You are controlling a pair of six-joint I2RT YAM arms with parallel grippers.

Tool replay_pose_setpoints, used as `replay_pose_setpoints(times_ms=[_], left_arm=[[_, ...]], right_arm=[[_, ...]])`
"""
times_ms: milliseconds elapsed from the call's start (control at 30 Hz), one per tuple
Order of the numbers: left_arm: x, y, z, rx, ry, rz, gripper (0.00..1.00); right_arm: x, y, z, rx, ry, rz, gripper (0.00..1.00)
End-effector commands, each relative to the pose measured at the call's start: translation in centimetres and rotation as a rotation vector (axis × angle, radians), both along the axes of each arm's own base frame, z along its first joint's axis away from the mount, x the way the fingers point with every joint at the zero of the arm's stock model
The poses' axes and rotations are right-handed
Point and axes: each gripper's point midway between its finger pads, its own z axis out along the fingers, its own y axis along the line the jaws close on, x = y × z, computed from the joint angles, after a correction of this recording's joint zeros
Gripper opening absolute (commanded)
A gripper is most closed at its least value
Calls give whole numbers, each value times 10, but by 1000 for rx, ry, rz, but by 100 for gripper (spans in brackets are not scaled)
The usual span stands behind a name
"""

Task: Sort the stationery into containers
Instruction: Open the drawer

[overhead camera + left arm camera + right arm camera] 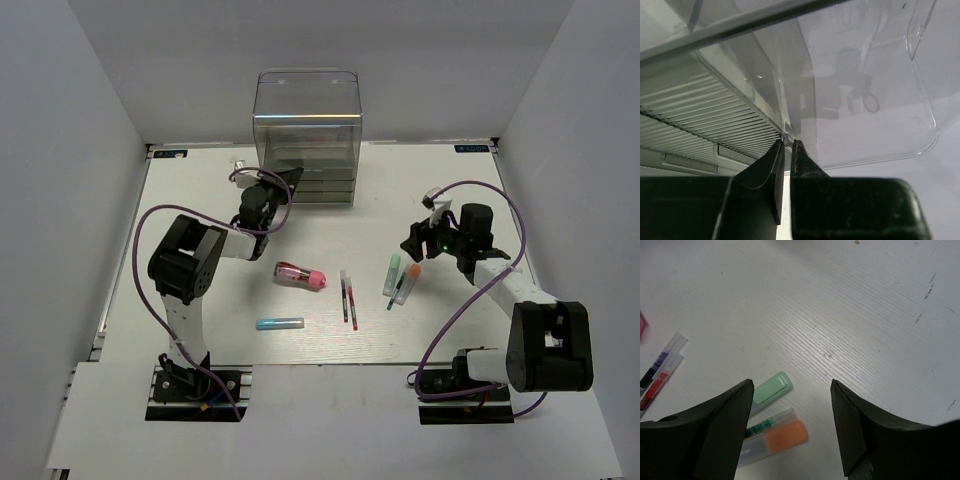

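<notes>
Fingers (762, 167) of the left gripper (786, 145) are pressed together at the front lid edge of the clear organiser (865, 75), beside its ribbed drawers (705, 115); whether plastic is nipped cannot be told. The right gripper (791, 385) is held spread above the pale green marker (771, 388), orange-capped marker (785, 435) and green pen (765, 426). Only in the top view are the pink cylinder (300, 276) and light blue stick (279, 323) shown whole, lying apart. Print on the orange-capped marker's barrel cannot be read. The white grained surface (450, 180) is enclosed by pale walls (60, 150).
</notes>
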Motion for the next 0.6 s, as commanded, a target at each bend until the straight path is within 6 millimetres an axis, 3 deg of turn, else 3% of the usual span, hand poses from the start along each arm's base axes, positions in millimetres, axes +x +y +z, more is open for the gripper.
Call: replay_pose_setpoints(times_ms=[0, 200, 300, 500, 567], left_arm=[[-12, -2, 19, -5, -78, -37, 0], [-43, -9, 30, 3, -101, -104, 0], [-51, -7, 46, 5, -139, -111, 0], [-62, -5, 53, 35, -166, -126, 0], [-66, -5, 66, 37, -199, -134, 0]], right_arm=[[-1, 5, 8, 6, -46, 37, 69], [-1, 6, 10, 7, -53, 49, 70], [-1, 7, 10, 11, -53, 52, 70], [-1, 9, 12, 17, -51, 62, 70], [-2, 10, 12, 19, -51, 68, 70]])
